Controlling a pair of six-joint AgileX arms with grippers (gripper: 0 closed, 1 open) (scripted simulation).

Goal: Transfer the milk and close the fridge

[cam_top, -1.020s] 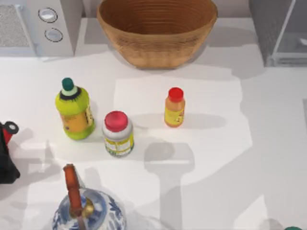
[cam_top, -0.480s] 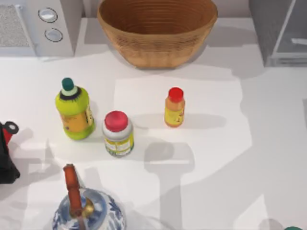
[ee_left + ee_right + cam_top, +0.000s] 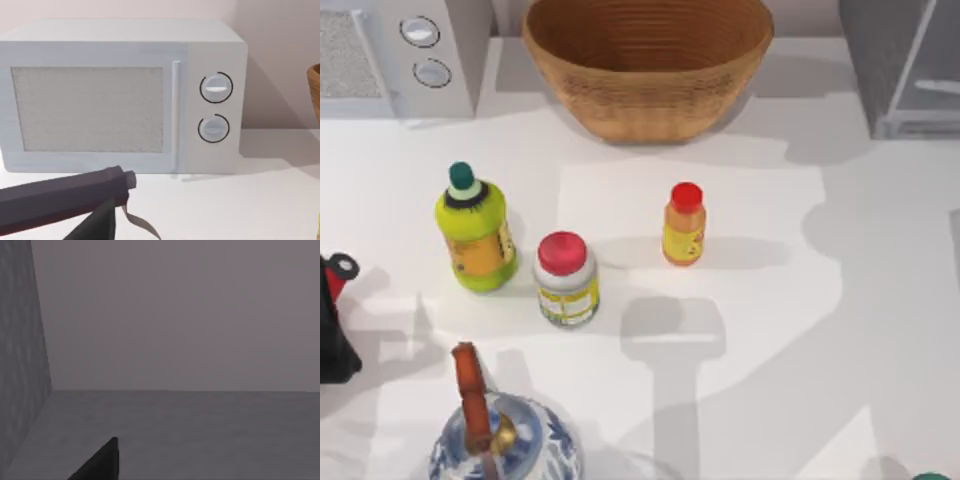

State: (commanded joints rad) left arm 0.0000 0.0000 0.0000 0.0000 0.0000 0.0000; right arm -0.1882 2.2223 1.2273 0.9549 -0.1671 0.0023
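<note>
A: Where's the fridge?

B: Upper right of the top view, door ajar. The right wrist view faces a grey, box-like interior, likely the fridge's. I see no milk, and can't tell either gripper's state.

A: How would the door handle?

B: Rigid and light, I'd judge; push its free edge.

A: Obstacles?

B: The basket beside it; the orange bottle, the jar and the microwave stand well clear on the worktop.
</note>
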